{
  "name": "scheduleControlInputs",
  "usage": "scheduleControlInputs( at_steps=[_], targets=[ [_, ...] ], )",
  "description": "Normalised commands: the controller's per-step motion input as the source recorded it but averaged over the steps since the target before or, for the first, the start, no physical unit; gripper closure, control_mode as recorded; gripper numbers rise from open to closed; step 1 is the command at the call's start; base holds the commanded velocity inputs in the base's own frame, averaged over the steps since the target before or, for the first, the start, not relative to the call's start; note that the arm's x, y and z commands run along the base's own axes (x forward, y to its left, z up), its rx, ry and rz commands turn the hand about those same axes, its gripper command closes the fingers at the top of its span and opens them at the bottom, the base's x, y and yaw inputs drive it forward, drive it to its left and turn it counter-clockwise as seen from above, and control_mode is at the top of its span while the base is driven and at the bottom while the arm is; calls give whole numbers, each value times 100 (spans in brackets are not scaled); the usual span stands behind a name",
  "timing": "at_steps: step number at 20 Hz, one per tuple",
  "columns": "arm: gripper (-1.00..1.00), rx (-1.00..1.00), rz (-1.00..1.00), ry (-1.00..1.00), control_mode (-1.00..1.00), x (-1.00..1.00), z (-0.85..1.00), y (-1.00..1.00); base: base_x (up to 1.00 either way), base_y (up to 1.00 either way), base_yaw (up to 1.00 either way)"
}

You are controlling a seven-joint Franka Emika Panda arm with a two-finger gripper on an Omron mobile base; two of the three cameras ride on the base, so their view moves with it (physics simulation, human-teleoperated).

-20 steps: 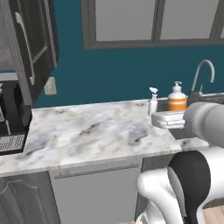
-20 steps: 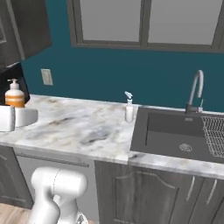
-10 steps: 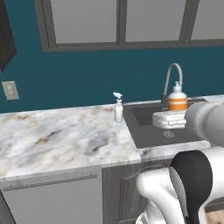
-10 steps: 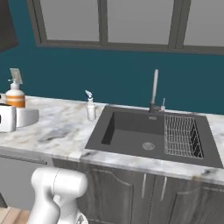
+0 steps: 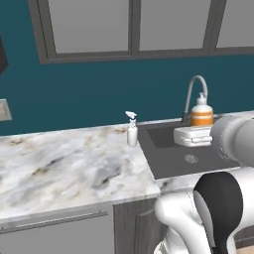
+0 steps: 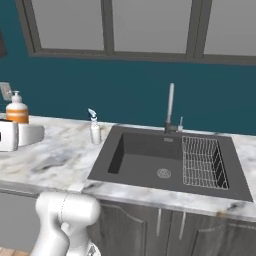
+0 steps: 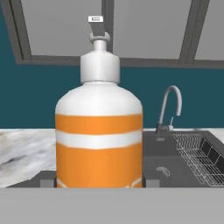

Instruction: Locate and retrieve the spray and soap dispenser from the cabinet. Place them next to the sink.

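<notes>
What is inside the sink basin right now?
Inside the sink: a drain and, on its right side, a wire rack. The near wall hides its front floor strip.

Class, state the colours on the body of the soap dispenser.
The soap dispenser is orange with a white band and white top; clearest in the hand view.

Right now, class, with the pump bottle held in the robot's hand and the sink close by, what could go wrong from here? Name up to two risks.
1. The spray already stands upright on the counter at the sink's left edge. Setting the soap dispenser down there could knock it over.
2. In the left base view the gripper appears over the basin, so a release here might drop the bottle into the sink, not beside it.
</notes>
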Motion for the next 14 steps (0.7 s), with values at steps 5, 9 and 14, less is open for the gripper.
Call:
scheduleControlInputs(
  at_steps=[5, 9, 14],
  targets=[
    [100, 0, 0, 0, 100, 0, 0, 0, 56, 26, -16],
    [100, 0, 0, 0, 100, 0, 0, 0, 35, 27, -13],
    [100, 0, 0, 0, 100, 0, 0, 0, 21, 30, -11]
  ],
)
